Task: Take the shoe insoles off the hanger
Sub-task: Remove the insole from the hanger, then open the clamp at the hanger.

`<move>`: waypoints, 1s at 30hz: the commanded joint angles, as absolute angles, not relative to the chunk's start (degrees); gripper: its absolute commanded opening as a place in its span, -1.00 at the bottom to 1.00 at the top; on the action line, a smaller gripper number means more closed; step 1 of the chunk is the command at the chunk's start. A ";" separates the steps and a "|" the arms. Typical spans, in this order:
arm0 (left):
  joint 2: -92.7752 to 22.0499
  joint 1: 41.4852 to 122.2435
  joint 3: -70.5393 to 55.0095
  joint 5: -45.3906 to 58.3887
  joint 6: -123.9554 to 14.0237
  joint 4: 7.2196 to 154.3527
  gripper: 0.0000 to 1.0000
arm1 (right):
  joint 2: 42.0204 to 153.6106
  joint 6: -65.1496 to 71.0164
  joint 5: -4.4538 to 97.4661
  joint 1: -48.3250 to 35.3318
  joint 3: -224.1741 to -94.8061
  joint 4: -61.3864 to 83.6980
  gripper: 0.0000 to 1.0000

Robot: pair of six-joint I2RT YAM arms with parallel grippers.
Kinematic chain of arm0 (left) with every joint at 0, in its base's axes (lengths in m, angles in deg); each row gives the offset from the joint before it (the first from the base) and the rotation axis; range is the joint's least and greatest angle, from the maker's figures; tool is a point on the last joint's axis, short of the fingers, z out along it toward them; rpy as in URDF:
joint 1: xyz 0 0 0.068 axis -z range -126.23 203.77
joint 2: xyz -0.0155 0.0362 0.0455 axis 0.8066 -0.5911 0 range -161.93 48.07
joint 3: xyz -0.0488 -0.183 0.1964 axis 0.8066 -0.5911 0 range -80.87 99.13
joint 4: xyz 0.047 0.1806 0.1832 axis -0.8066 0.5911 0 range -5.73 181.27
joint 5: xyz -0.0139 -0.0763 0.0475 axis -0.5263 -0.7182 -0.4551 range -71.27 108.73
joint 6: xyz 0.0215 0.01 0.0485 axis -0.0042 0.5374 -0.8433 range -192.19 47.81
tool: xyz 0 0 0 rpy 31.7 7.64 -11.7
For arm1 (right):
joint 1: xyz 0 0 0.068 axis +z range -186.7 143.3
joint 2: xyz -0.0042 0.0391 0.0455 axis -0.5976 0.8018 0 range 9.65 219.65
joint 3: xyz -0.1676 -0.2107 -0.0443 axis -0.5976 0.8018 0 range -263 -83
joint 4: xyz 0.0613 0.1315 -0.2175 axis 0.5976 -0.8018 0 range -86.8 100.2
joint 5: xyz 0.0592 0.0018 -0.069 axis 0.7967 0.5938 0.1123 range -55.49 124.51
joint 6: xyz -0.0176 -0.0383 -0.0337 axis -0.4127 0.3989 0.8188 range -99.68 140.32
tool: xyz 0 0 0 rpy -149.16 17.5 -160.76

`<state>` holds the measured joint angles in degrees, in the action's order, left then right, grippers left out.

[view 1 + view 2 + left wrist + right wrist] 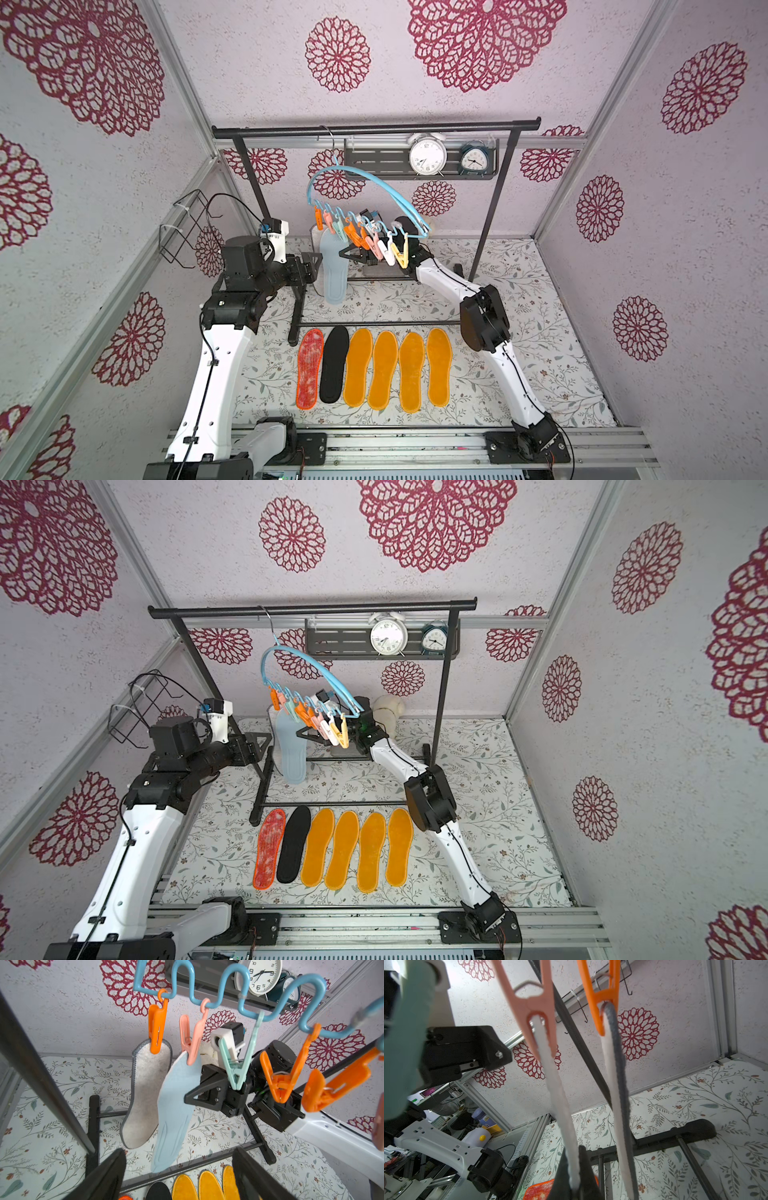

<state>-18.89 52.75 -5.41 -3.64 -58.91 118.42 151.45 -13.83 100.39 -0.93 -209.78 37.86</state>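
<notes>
Nearest to us, six flat insoles lie side by side on the floral-patterned worktop (540,332): a mottled red insole with an orange edge (309,370), then a black insole (334,363), then four orange-yellow insoles (359,365) in a row.

Beyond them, the left claw (311,266) has its two black fingers (112,1169) spread wide and holds nothing. It sits just beside a pale grey-blue insole (174,1115), which hangs lengthwise. The right claw (347,254) is closed on the side edge of this insole. In the right wrist view we see the insole's pale edge running down between that claw's fingers.

A pink plastic peg (193,1043) clamps the top end of the same insole. Just behind it, a white fleecy insole with a grey edge (145,1095) hangs from an orange plastic peg (156,1026).

Both pegs dangle from the light-blue curved plastic hanger (374,176), which hangs tilted. Its metal hook is over the top bar of the black metal garment rack (374,128).

Farthest back, a dark slotted wall shelf (374,162) carries a white round alarm clock (427,156) and a dark teal alarm clock (473,160).
</notes>
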 commanded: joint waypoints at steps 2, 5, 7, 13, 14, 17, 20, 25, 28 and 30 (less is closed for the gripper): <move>-23.84 51.72 -2.97 -9.68 -59.27 113.31 0.65 | 146.51 -15.85 103.02 -1.41 -207.13 42.07 -1.00; -27.61 51.66 -1.91 -14.23 -57.66 109.16 0.64 | 145.84 -17.20 103.15 -1.37 -205.70 44.14 -1.00; -29.26 51.66 -1.91 -15.81 -56.38 105.55 0.67 | 145.63 -17.52 103.23 -1.37 -205.28 44.42 -1.00; -35.86 51.66 3.01 -17.67 -56.33 103.19 0.67 | 144.94 -19.01 103.61 -1.37 -203.78 46.29 -1.00; -36.79 51.66 3.67 -18.07 -56.36 102.92 0.67 | 144.93 -19.22 103.72 -1.37 -203.59 46.55 -1.00; -39.56 51.66 5.50 -18.92 -56.00 101.29 0.63 | 144.71 -19.76 103.85 -1.32 -203.20 47.02 -1.00; -42.41 51.66 7.66 -21.11 -54.81 100.12 0.58 | 144.59 -19.85 103.76 -1.37 -203.05 47.03 -1.00; -44.58 51.66 8.84 -23.71 -52.82 96.21 0.52 | 144.62 -20.16 103.81 -1.28 -203.05 47.21 -1.00; -45.78 51.66 10.05 -24.83 -52.02 95.74 0.42 | 144.40 -20.18 103.94 -1.35 -202.85 47.12 -1.00; -46.06 51.66 10.27 -25.18 -51.75 95.31 0.26 | 144.33 -20.13 103.97 -1.37 -202.75 47.03 -1.00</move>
<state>-45.62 51.98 8.45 -23.14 -52.74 98.33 148.48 -19.41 102.25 -1.04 -202.96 45.58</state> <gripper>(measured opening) 0.648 0.064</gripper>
